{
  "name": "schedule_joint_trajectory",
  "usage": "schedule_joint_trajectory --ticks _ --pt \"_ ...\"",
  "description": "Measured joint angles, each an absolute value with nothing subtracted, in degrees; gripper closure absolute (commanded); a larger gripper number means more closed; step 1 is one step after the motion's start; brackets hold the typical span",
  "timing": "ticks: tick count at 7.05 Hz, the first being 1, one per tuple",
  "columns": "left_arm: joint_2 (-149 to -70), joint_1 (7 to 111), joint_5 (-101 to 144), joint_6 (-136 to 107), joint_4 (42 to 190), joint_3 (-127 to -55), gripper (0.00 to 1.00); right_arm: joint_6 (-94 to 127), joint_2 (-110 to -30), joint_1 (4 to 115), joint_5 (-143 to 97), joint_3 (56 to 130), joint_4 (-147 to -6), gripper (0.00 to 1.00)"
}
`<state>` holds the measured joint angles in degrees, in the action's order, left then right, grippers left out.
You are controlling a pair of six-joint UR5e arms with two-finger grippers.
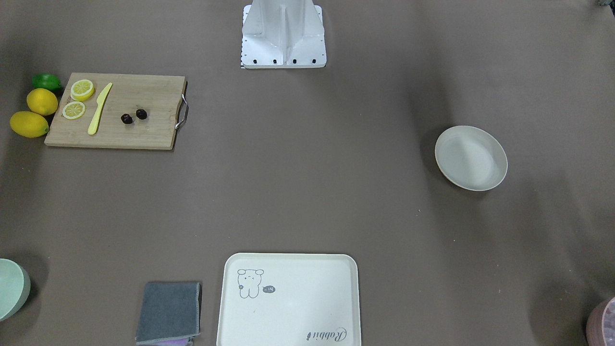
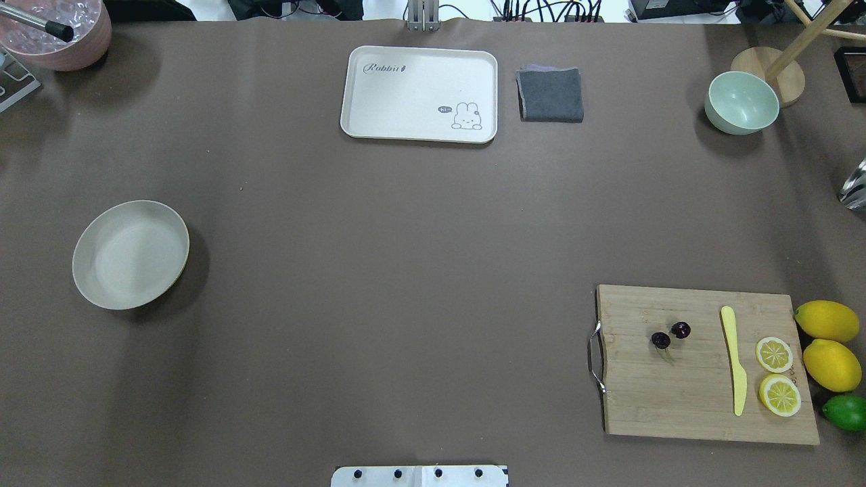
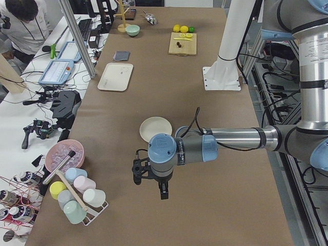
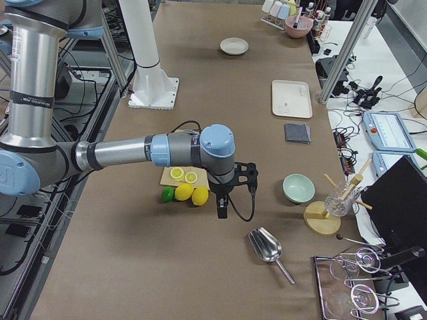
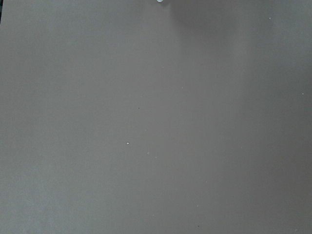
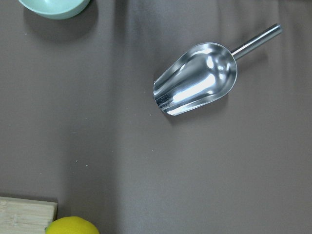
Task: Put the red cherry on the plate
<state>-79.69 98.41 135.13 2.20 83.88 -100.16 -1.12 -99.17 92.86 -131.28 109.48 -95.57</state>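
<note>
You are looking at the red cherry (image 2: 670, 335) lying on the wooden cutting board (image 2: 697, 406). Its two dark fruits are sitting side by side between the board's metal handle (image 2: 595, 357) and the yellow plastic knife (image 2: 735, 362). Two lemon slices (image 2: 774, 354) are lying beyond the knife. Two whole lemons (image 2: 827, 320) and a lime (image 2: 846, 412) are resting just off the board's far end. The plate (image 2: 130, 255) is sitting well apart from the board, far out past its handle end.

The overhead and front-facing views are giving you the cherry and the plate together. The two grippers are appearing only in the side views.

The left gripper (image 3: 163, 192) is hanging over bare table, on the side of the plate away from the board. Its wrist camera is showing you only brown table cover.

The right gripper (image 4: 221, 210) is hanging just past the lemons at the board's end. Its wrist camera is picking up a steel scoop (image 6: 195, 80), a corner of the board, the top of one lemon and the rim of a pale green bowl (image 6: 54, 7). The overhead view is catching only a sliver of that scoop.

From the side views alone you cannot tell whether either pincer is spread or pressed together.
</note>
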Motion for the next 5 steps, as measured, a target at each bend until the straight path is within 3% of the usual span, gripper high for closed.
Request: schedule_joint_trajectory --ticks 5 --pt "-79.8 99.3 135.0 2.2 84.1 -101.6 0.02 -0.8 -98.9 92.2 -130.1 109.6 -95.7 0.0"
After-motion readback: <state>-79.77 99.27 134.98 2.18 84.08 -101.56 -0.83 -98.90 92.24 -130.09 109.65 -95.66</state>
